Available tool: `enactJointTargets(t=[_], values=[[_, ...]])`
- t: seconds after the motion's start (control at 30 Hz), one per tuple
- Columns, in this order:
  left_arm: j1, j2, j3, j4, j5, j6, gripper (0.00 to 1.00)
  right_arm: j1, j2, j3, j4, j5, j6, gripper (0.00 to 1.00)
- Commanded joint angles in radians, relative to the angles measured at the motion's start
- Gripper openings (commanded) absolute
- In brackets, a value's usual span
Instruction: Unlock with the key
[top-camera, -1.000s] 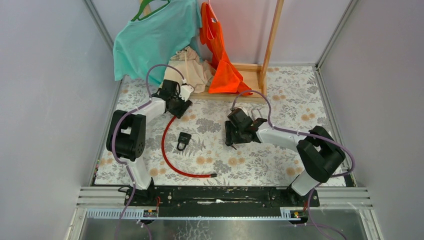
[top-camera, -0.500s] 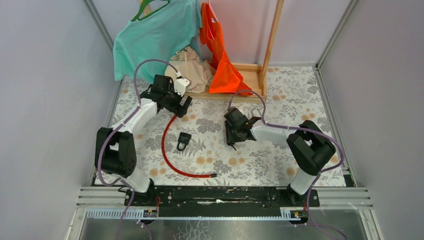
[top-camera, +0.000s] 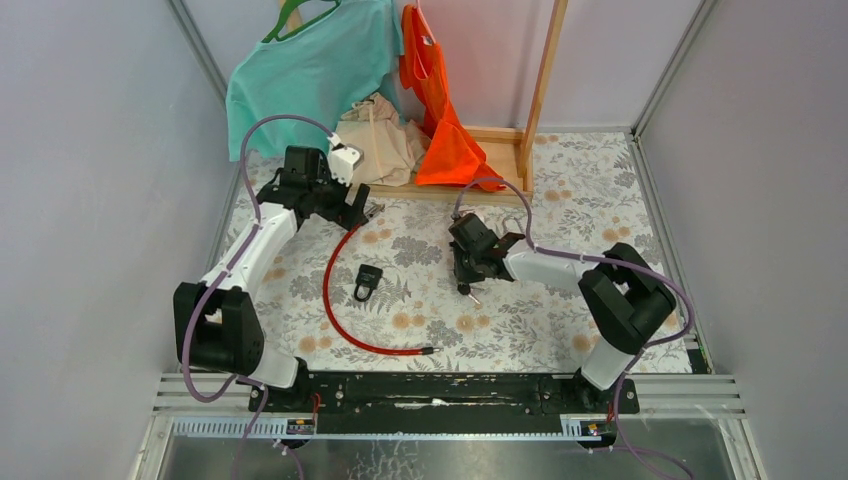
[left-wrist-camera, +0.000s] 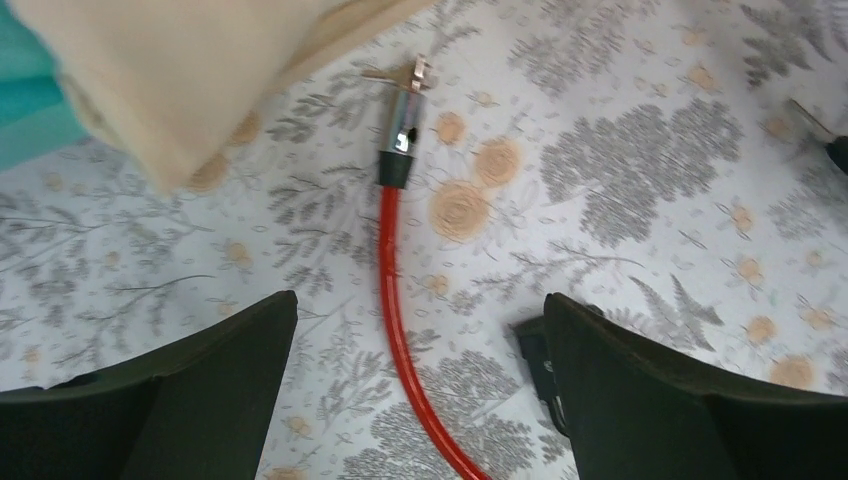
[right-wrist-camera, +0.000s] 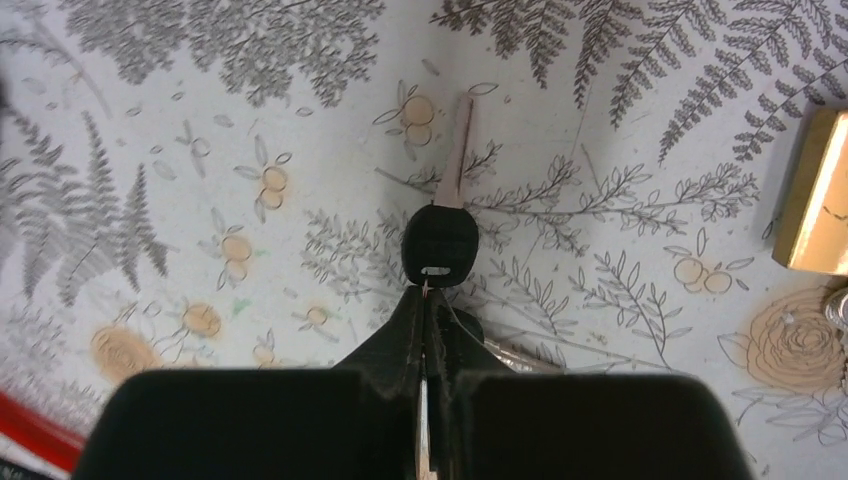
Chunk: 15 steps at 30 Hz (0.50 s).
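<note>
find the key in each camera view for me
top external: key just below the right claw, mid-table
left wrist: right edge, partly in view
right wrist: centre, black head at the claw tip, blade pointing up
shared landmark: red cable, in all three views

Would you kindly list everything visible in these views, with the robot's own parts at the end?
keys: two together, black heads, silver blades, centre of the cloth
cable lock: one, red with metal ends, curving over the cloth's left half
black padlock: one, just right of the cable
brass lock: one, gold, right edge of the right wrist view
T-shirt: one, teal, back left
hanger: one, green, holding the T-shirt
garment: one, orange, hanging from the rack
beige cloth: one, crumpled at the rack's foot
rack: one, wooden, at the back
tablecloth: one, pale floral
left gripper: open, over the cable
right gripper: shut at the keys' thin ring
</note>
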Motion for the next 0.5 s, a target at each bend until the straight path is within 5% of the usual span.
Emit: enactJointTargets(t=[0.0,0.2,0.47], values=[[0.004,0.005,0.021,-0.108,0.130,0.018,1.00,-0.003,-0.116,-0.006,0.009,-0.064,-0.032,0.00],[0.004,0.045,0.043,-0.274,0.452,0.124,1.00,-0.002,-0.217,0.007,0.023,-0.226,-0.075,0.00],[-0.033,-0.015,-0.035,-0.449,0.814,0.465,1.00,-0.002,-0.338,0.038,0.055,-0.546,-0.074,0.00]])
